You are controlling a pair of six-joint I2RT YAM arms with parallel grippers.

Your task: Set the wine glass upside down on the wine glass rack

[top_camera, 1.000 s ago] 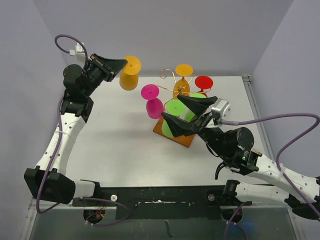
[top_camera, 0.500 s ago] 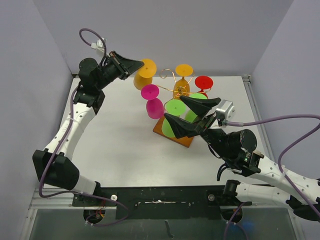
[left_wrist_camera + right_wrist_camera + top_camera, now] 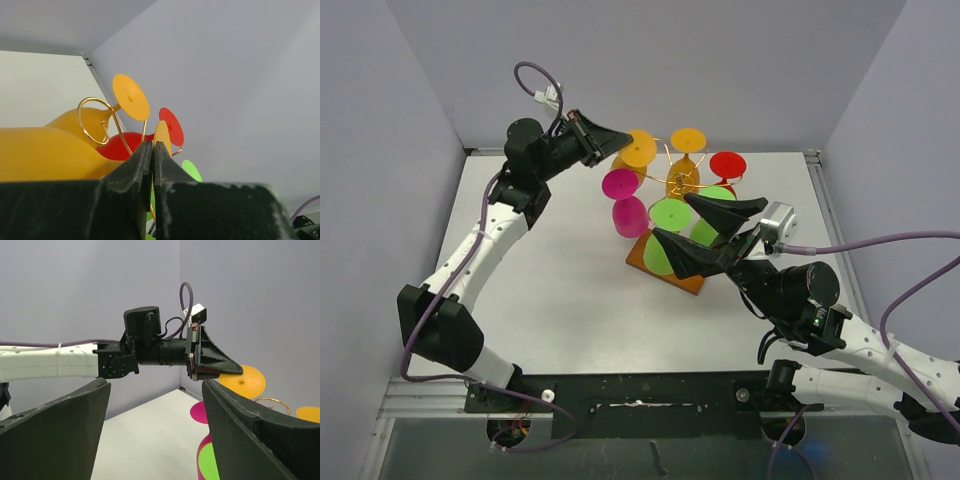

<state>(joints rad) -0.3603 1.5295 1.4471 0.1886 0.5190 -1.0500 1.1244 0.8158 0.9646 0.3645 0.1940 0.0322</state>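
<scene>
From above, the left gripper (image 3: 618,146) is clamped shut on the stem of the orange wine glass (image 3: 640,148). The glass is foot uppermost at the far left of the wine glass rack (image 3: 665,275), close to its wire arms but not yet hung. The right gripper (image 3: 705,232) hangs over the rack's near side, jaws wide apart and holding nothing. We judge the main risks to be the bowl knocking the pink glass (image 3: 620,184) just beside it, or the stem missing a wire arm so the glass drops on release. The bowl is mostly hidden beneath the foot. At the left wrist, the closed fingers hide the stem, so the hold is probably firm, but we cannot see it. At the right wrist, the rack is cut off at the lower right edge.
</scene>
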